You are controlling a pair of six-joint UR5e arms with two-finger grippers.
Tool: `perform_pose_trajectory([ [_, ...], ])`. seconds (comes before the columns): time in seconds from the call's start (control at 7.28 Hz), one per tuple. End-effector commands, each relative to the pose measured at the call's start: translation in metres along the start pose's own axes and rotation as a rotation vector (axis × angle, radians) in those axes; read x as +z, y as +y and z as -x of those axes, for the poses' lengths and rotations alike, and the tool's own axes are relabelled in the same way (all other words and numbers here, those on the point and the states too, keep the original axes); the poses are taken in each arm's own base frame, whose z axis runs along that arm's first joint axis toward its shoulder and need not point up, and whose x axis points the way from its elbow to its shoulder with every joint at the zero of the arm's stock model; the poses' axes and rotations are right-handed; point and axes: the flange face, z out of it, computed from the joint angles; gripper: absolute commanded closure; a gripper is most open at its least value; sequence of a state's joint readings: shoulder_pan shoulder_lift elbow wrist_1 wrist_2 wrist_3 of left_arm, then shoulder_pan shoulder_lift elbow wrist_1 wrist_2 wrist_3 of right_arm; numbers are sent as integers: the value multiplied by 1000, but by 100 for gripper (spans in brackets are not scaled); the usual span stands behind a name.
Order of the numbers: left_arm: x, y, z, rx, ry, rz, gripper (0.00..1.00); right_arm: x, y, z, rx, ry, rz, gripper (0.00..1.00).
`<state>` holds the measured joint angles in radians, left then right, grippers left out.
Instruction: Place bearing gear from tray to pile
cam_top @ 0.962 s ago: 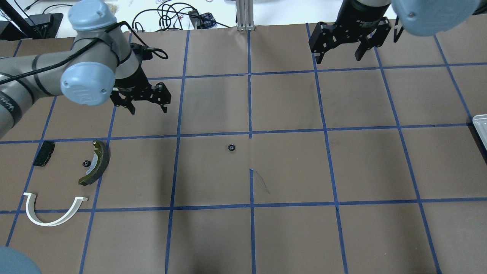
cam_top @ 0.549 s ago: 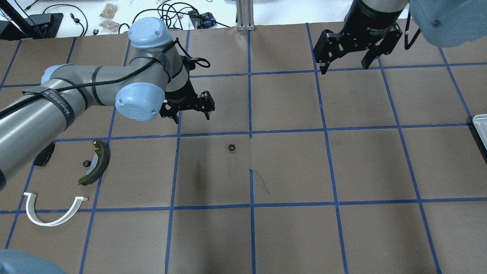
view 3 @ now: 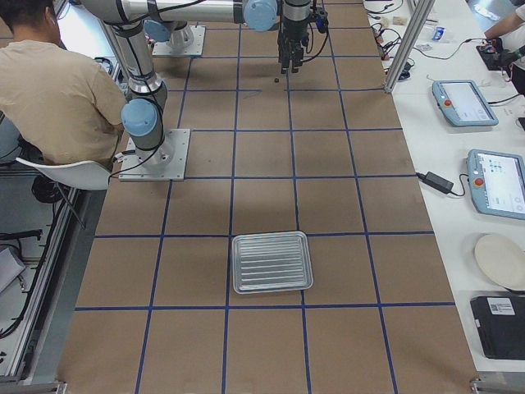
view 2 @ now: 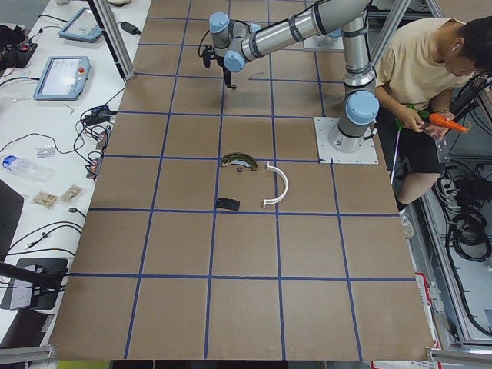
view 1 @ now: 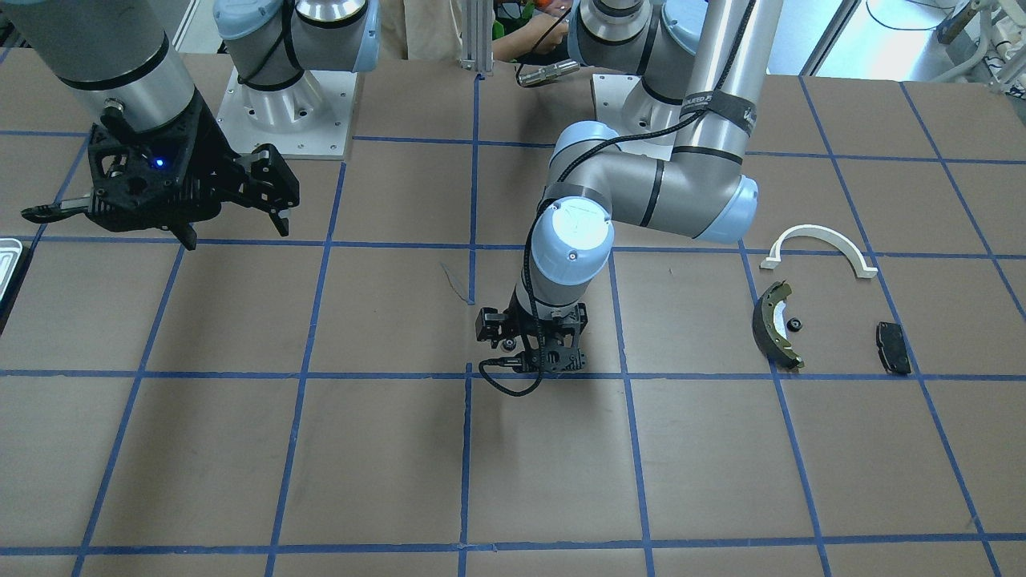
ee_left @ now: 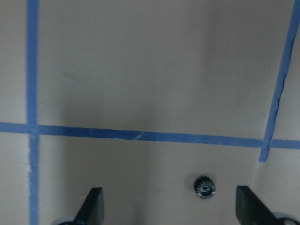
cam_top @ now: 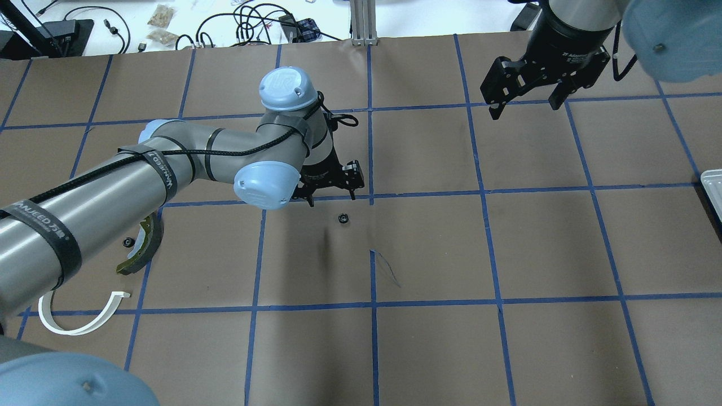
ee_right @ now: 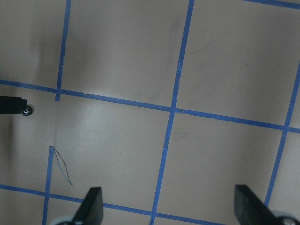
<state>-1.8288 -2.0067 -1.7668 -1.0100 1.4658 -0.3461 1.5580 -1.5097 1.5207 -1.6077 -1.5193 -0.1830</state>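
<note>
A small black bearing gear point(cam_top: 342, 218) lies on the brown paper near the table's middle; it also shows in the left wrist view point(ee_left: 204, 187). My left gripper point(cam_top: 333, 198) is open and hovers just behind it; the gear sits between the fingers point(ee_left: 93, 208), nearer the right one. My right gripper point(cam_top: 525, 110) is open and empty at the far right. The silver tray point(view 3: 271, 262) looks empty. The pile holds a white arch point(view 1: 817, 239), a brake shoe point(view 1: 773, 324), a black pad point(view 1: 893, 347) and a second small gear point(view 1: 794, 324).
Blue tape lines grid the brown table cover. The tray's edge point(cam_top: 712, 189) shows at the overhead view's right border. My left arm point(cam_top: 141, 180) hides the black pad from overhead. A seated person point(view 2: 430, 77) is beside the robot bases.
My left arm has swung right, from near the pile to just behind the lone gear, its gripper staying open. My right gripper has drifted slightly right and toward the front, still open.
</note>
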Motion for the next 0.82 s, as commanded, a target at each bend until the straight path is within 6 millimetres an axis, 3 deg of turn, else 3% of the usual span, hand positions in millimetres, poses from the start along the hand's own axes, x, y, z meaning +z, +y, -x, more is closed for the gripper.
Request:
perform_pose_trajectory([
  [0.0, 20, 4, -7, 10, -11, 29, 22, -3, 1, -1, 1, 3, -9, 0],
  [0.69, 36, -2, -7, 12, -18, 35, 29, -2, 1, 1, -1, -12, -16, 0],
])
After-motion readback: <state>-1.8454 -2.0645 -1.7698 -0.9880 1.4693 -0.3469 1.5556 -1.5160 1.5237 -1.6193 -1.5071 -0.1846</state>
